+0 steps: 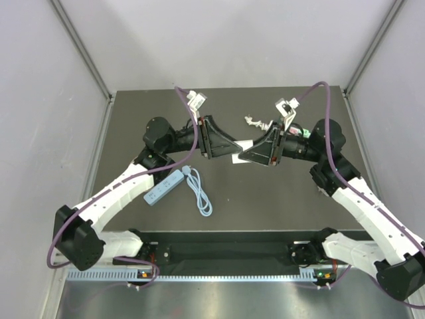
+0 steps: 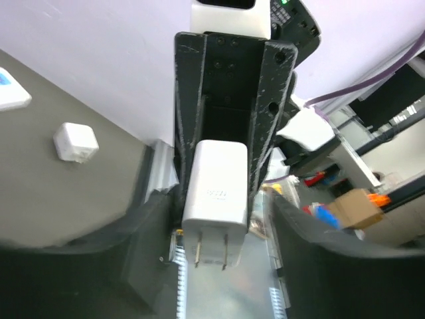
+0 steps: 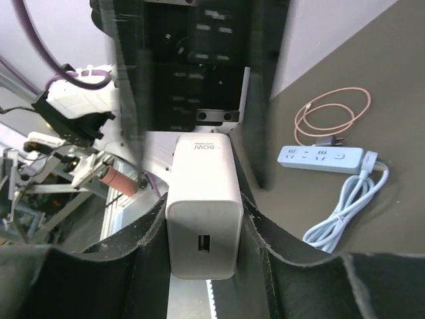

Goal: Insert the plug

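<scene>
A white charger plug (image 1: 240, 152) hangs above the middle of the table between my two grippers. My right gripper (image 1: 250, 155) is shut on it; in the right wrist view my fingers (image 3: 154, 229) press both sides of the plug (image 3: 202, 193), its USB port facing the camera. My left gripper (image 1: 232, 146) is open, its jaws spread around the plug's prong end without touching it. In the left wrist view the plug (image 2: 216, 186) shows two metal prongs pointing at the camera. The light-blue power strip (image 1: 163, 187) lies on the table at the front left, also in the right wrist view (image 3: 321, 158).
The strip's pale coiled cord (image 1: 199, 193) lies beside it. A small white cube adapter (image 2: 75, 142) sits on the table, and a bundled white cable (image 1: 254, 122) lies behind the grippers. A pink cable loop (image 3: 332, 113) lies beyond the strip. Walls enclose three sides.
</scene>
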`<state>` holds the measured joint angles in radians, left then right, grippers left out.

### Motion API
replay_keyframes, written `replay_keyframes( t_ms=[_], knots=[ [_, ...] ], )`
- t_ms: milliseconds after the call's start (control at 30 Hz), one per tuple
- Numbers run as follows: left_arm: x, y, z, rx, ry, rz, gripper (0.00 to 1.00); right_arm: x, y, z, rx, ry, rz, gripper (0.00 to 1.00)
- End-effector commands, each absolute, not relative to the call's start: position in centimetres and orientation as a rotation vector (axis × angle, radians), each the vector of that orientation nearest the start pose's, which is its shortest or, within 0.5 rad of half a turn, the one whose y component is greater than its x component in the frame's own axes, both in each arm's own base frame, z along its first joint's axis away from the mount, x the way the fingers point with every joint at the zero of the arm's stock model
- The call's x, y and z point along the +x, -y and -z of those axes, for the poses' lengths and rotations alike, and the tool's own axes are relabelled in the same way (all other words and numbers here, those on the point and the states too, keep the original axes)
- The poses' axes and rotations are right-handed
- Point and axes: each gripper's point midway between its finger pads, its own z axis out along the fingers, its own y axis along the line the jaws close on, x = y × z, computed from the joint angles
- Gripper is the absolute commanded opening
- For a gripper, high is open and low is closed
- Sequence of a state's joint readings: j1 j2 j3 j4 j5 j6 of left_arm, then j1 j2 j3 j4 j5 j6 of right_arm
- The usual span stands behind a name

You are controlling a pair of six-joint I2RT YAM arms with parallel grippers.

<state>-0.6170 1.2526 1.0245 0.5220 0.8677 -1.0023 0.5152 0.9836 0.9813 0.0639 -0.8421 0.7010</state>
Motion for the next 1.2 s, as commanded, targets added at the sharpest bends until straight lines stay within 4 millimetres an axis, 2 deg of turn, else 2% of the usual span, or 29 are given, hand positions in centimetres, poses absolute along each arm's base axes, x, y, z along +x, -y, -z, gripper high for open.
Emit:
replay_keyframes(
  t_ms=[0,33,67,100,133,167,200,233,267,300,333,367,400,433,467,600,633,667,700,733,767,833,867,900,933,967,1033,1067,1167],
  knots=[
    [19.5,32.7,-40.4,0.572,-1.533,1.813,0.82,17.7,-26.8,-39.1,-0.642,-1.545,-1.480,0.00],
    [20.5,32.6,-40.2,0.565,-1.516,1.729,0.92,18.0,-26.7,-38.5,-0.663,-1.556,-1.436,0.00],
    [20.9,32.3,-40.3,0.549,-1.524,1.682,0.95,18.3,-26.4,-38.6,-0.665,-1.571,-1.403,0.00],
    [21.7,32.2,-39.4,0.516,-1.578,1.633,0.98,18.8,-26.0,-36.5,-0.622,-1.693,-1.358,0.00],
    [22.4,31.9,-39.2,0.520,-1.572,1.569,0.99,19.4,-25.5,-35.7,-0.639,-1.719,-1.286,0.00],
    [23.5,31.6,-39.9,0.474,-1.567,1.516,0.99,20.1,-24.8,-35.2,-0.614,-1.764,-1.228,0.00],
    [24.4,31.4,-39.8,0.470,-1.567,1.454,0.98,21.0,-23.7,-32.8,-0.546,-1.891,-1.141,0.00],
    [25.4,31.2,-38.8,0.437,-1.659,1.400,0.99,21.6,-22.7,-32.0,-0.542,-1.929,-1.072,0.00],
    [27.7,30.3,-38.2,0.346,-1.704,1.282,0.99,22.9,-21.4,-30.7,-0.485,-2.000,-1.004,0.00],
    [28.7,29.7,-36.8,0.339,-1.765,1.179,0.99,23.4,-19.3,-28.3,-0.413,-2.130,-0.884,0.00],
    [29.5,28.9,-35.1,0.311,-1.858,1.089,0.99,24.9,-17.2,-28.4,-0.371,-2.149,-0.771,0.00],
    [30.5,28.0,-34.0,0.277,-1.897,0.997,0.99,26.1,-15.9,-27.2,-0.330,-2.215,-0.681,0.00],
    [31.0,27.5,-33.1,0.300,-1.917,0.924,0.98,27.4,-13.2,-26.2,-0.244,-2.273,-0.505,0.00],
    [31.0,27.0,-31.8,0.308,-1.968,0.877,0.98,27.9,-11.1,-26.2,-0.194,-2.321,-0.393,0.00],
    [31.0,26.7,-31.4,0.318,-1.979,0.848,0.98,29.5,-7.9,-24.7,-0.087,-2.392,-0.211,0.00],
    [31.2,24.6,-29.3,0.353,-2.016,0.690,0.99,32.3,-3.2,-22.9,0.048,-2.503,-0.041,0.00],
    [31.2,24.0,-28.8,0.354,-2.029,0.650,0.98,33.2,-1.9,-23.5,0.091,-2.500,-0.014,0.00],
    [31.1,23.3,-28.0,0.356,-2.059,0.604,0.99,34.3,-1.4,-22.1,0.108,-2.552,0.009,0.00],
    [31.4,22.4,-27.4,0.354,-2.067,0.531,0.99,34.8,-0.3,-21.7,0.135,-2.575,0.067,0.00],
    [31.3,22.1,-26.7,0.369,-2.084,0.509,0.99,35.9,0.4,-22.5,0.154,-2.561,0.099,0.00],
    [31.3,21.4,-26.0,0.364,-2.106,0.461,0.99,36.5,1.6,-20.8,0.184,-2.629,0.159,0.00],
    [30.7,21.0,-25.6,0.381,-2.102,0.455,0.99,37.8,3.4,-21.1,0.239,-2.630,0.208,0.00],
    [30.3,21.1,-25.7,0.399,-2.086,0.473,0.99,38.2,4.3,-19.8,0.263,-2.669,0.250,0.00],
    [30.5,21.3,-26.3,0.399,-2.038,0.487,0.99,38.7,4.7,-19.5,0.284,-2.672,0.246,0.00],
    [29.8,20.9,-26.0,0.400,-2.018,0.489,0.99,39.4,5.5,-18.7,0.323,-2.686,0.238,0.00],
    [29.7,20.6,-25.9,0.397,-2.001,0.486,0.99,39.9,5.4,-18.3,0.330,-2.700,0.202,0.00],
    [29.5,19.7,-25.5,0.390,-1.977,0.446,0.99,40.4,6.1,-17.7,0.335,-2.726,0.204,0.00],
    [29.7,19.1,-25.4,0.374,-1.977,0.412,0.99,40.6,6.3,-16.4,0.338,-2.769,0.209,0.00],
    [29.4,19.0,-25.4,0.386,-1.981,0.408,0.99,41.0,7.4,-15.0,0.390,-2.794,0.192,0.00]
  ],
)
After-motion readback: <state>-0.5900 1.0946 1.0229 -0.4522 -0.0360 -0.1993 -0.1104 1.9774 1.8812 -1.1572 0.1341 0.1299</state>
